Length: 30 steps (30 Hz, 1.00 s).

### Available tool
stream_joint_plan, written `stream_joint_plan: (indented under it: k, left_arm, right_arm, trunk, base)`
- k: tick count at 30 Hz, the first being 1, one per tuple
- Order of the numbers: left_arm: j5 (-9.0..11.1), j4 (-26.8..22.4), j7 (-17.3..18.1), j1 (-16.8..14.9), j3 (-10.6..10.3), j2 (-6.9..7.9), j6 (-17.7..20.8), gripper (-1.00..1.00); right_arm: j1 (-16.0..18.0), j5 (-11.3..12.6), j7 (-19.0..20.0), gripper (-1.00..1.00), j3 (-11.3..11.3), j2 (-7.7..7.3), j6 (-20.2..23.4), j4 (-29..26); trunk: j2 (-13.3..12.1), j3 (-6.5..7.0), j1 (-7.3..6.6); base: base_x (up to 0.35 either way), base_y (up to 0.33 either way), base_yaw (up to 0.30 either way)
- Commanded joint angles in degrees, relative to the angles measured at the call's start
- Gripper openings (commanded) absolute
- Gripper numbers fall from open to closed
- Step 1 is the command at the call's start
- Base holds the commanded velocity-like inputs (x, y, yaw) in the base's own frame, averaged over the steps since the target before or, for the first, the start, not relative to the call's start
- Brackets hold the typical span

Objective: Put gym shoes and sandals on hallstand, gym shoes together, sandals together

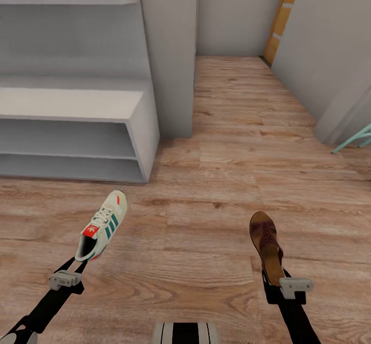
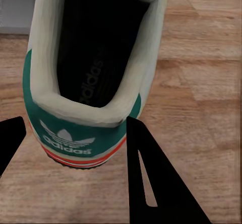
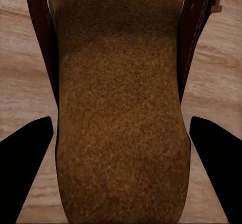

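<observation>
**Observer:** What does the head camera give you?

**Operator:** I see my left gripper (image 1: 72,272) low at the left, clamped on the heel of a gym shoe (image 1: 103,224). The shoe points away from me toward the hallstand (image 1: 77,104), which stands at the upper left against a grey wall. On the other side my right gripper (image 1: 288,285) has a sandal (image 1: 266,246) by its heel end, toe pointing forward. Both shoes appear to sit just above the corridor floor (image 1: 226,143), well short of the hallstand. A teal chair leg (image 1: 355,140) shows at the far right edge.

**Observer:** And the left wrist camera?

**Operator:** I look straight into the gym shoe (image 2: 96,68): dark lining, green heel tab with a white logo, an orange-red stripe beneath. One black finger (image 2: 151,178) sits against the heel, the other shows at the opposite edge, so the jaws are closed on the shoe. The plank floor (image 2: 201,83) lies behind.

**Observer:** Right wrist?

**Operator:** The sandal (image 3: 121,108) runs up the middle, tan suede footbed between dark brown straps. My black fingertips (image 3: 22,153) show on either side of it; here I cannot tell whether they touch it, but from the head camera the sandal is gripped.
</observation>
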State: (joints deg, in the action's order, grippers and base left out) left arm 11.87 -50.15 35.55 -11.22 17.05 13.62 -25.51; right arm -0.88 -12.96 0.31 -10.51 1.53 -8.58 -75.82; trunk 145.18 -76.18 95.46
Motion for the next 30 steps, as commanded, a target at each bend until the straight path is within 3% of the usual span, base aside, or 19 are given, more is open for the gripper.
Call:
stream_joint_plan:
  k: [1, 22, 27, 29, 30]
  left_arm:
    - [0.5, 0.1, 0.5, 0.0, 0.1, 0.00, 0.1, -1.00]
    - [0.6, 0.1, -0.3, 0.0, 0.2, 0.02, 0.3, -1.00]
    - [0.6, 0.1, -5.1, -0.3, 0.3, 0.06, 1.2, -1.00]
    - [0.5, 0.1, -9.8, -0.6, 0.0, 0.10, 3.8, -1.00]
    - [0.2, 0.1, -14.2, -1.9, -0.1, 0.15, 9.5, -1.00]
  right_arm:
    - [0.0, -0.5, 0.0, -1.00, -0.1, 0.06, -0.1, 0.0]
    - [0.0, -0.5, 0.0, -1.00, -0.1, 0.06, -0.1, 0.0]
    - [0.0, -0.6, 0.1, -1.00, -0.1, 0.06, -0.1, 0.0]
    - [0.0, -0.6, 0.0, -1.00, -0.1, 0.06, -0.1, 0.0]
    - [0.0, -0.5, 0.1, -1.00, -0.1, 0.06, -0.1, -0.1]
  trunk:
    - [0.0, -0.03, -0.02]
    - [0.0, -0.03, -0.02]
    - [0.0, -0.03, -0.02]
    - [0.0, -0.03, -0.02]
    - [0.0, -0.03, -0.02]
  base:
    - [-0.102, 0.000, 0.000]
    - [-0.013, 0.000, 0.000]
    - [0.000, 0.000, 0.000]
    - [0.000, 0.000, 0.000]
    - [0.000, 0.000, 0.000]
